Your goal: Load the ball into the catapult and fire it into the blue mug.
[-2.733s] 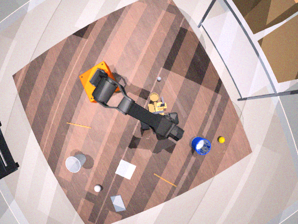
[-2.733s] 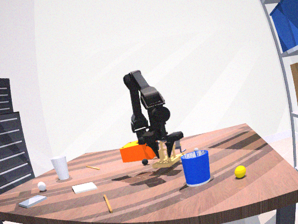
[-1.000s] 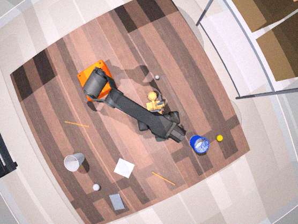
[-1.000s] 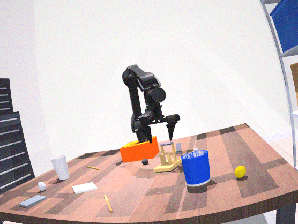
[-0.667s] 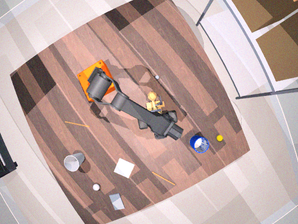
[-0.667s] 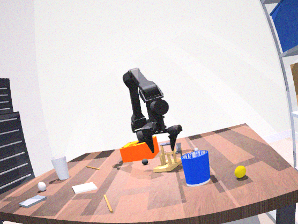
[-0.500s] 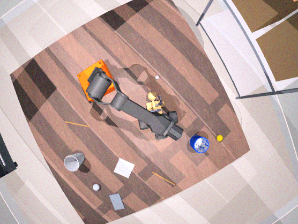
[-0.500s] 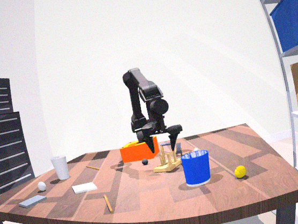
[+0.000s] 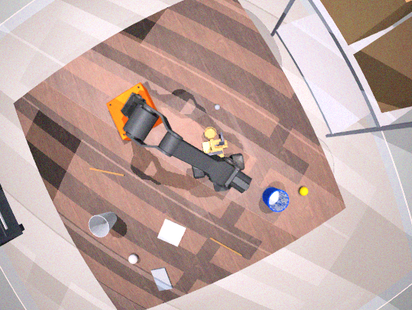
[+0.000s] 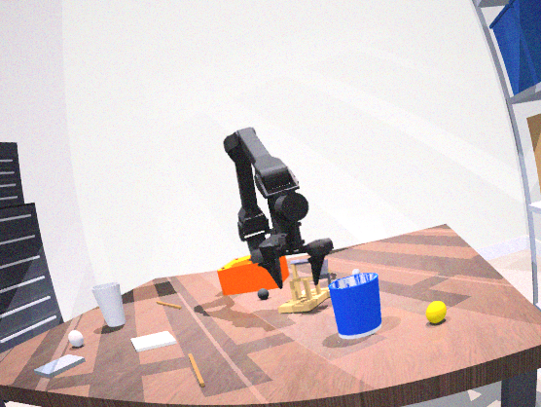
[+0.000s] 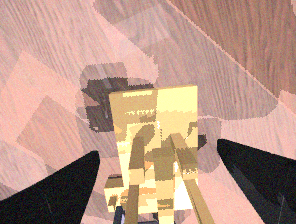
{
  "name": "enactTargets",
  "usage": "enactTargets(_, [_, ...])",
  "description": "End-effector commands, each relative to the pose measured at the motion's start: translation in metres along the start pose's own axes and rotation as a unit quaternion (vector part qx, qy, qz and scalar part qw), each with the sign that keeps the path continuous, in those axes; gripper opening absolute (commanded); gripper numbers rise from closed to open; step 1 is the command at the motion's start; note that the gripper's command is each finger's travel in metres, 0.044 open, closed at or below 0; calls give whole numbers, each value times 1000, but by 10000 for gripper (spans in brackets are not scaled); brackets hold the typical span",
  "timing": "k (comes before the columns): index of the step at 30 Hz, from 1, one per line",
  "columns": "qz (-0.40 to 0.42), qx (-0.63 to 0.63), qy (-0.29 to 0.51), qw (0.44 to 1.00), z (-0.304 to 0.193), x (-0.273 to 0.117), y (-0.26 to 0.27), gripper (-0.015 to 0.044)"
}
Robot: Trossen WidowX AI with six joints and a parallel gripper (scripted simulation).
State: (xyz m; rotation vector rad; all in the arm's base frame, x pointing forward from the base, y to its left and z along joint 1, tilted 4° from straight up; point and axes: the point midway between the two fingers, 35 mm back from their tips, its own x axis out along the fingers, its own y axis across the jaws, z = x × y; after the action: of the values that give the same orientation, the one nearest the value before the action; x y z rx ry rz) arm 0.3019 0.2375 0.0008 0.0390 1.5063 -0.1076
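Observation:
The tan wooden catapult [image 9: 215, 143] [image 10: 304, 295] [image 11: 157, 135] stands mid-table. My gripper [image 10: 298, 283] [image 11: 158, 150] is open and empty, pointing down, with one finger on each side of the catapult. The blue mug [image 9: 276, 199] [image 10: 356, 304] stands upright beyond the catapult, away from the arm's orange base [image 9: 115, 107] [image 10: 238, 281]. A small grey ball [image 9: 217, 107] [image 10: 356, 272] lies on the table apart from the catapult. A dark ball [image 10: 263, 293] lies beside the base. I cannot tell whether a ball sits in the catapult's cup.
A yellow ball [image 9: 304, 190] [image 10: 436, 312] lies beside the mug. A white cup [image 9: 100, 224] [image 10: 110, 304], a white ball [image 9: 133, 259] [image 10: 75, 338], a white pad [image 9: 171, 232] [image 10: 153, 341], a grey block [image 9: 161, 279] [image 10: 59, 365] and two sticks [image 9: 107, 171] [image 9: 226, 246] lie around.

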Motion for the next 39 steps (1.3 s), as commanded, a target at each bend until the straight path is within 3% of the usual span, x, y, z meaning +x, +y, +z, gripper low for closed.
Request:
enactTargets(1, [-1,-2,2,1000,-1,7,-1,440])
enactTargets(12, [-1,-2,2,1000,-2,22,-2,440])
enactTargets(23, [-1,0,1,1000,-1,19,-1,151])
enactTargets(29, [-1,0,1,1000,-1,19,-1,111])
enactTargets(33, [-1,0,1,1000,0,-20,-1,6])
enactTargets(39, [-1,-12,1,1000,-1,-31,-1,0])
